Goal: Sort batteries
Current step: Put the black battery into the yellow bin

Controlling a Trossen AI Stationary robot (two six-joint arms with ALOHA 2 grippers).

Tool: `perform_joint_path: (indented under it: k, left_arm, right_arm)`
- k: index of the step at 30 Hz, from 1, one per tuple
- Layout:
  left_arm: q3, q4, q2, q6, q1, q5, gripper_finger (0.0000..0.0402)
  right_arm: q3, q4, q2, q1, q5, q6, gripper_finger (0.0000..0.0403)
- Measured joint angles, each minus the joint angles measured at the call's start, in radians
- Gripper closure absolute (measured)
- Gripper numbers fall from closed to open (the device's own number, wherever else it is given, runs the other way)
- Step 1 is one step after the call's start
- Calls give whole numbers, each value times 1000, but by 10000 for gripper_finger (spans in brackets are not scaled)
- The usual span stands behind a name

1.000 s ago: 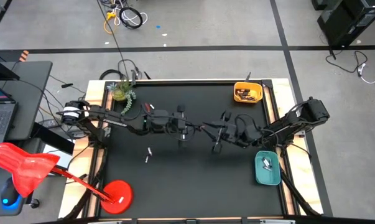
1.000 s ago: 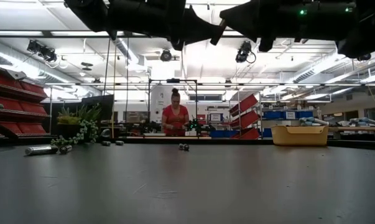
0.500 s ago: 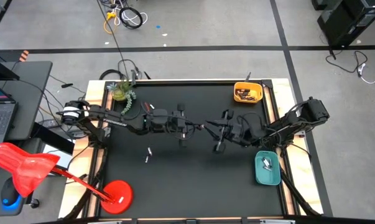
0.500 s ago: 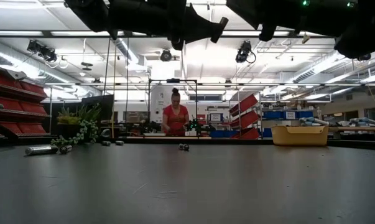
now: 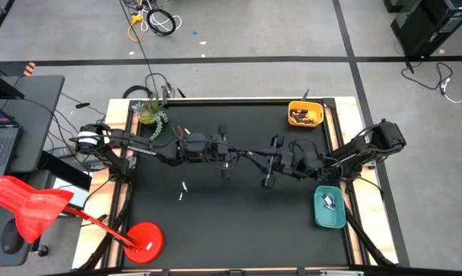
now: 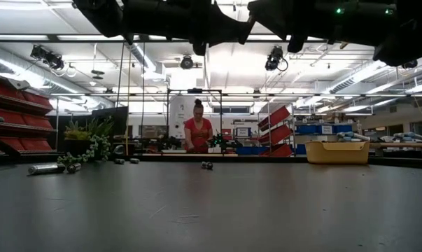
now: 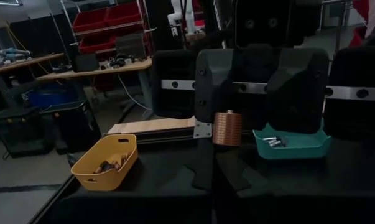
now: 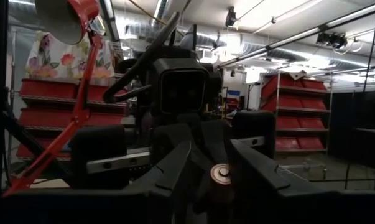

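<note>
Mid-air handoff over table centre: left gripper clamps the copper-bodied battery (image 7: 227, 127) endwise, right gripper open, facing it, probably about to take it for binning.

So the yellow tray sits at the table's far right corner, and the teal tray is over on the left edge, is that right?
Not quite. The teal tray sits at the right edge of the table, not the left, a little nearer than the yellow tray. The high view shows this. The yellow tray is at the far right corner, as you said.
</note>
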Motion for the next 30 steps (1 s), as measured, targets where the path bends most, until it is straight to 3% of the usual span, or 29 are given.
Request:
perform_joint_path:
  k: [16,22,25,28,30]
  left_arm:
    - [0,30,1,3,0,5,401]
    - [-2,34,-1,3,0,9,401]
    - [-2,37,-1,3,0,9,401]
    - [-2,31,0,0,0,5,401]
    - [-2,27,0,0,0,1,401]
  right_arm:
    - [1,-8,2,-52,-16,2,282]
    - [45,-92,0,-55,-14,11,283]
    - [64,-112,-1,-55,-14,10,295]
    - [72,-135,-1,-56,-14,8,343]
    - [72,-143,-1,-59,-14,8,353]
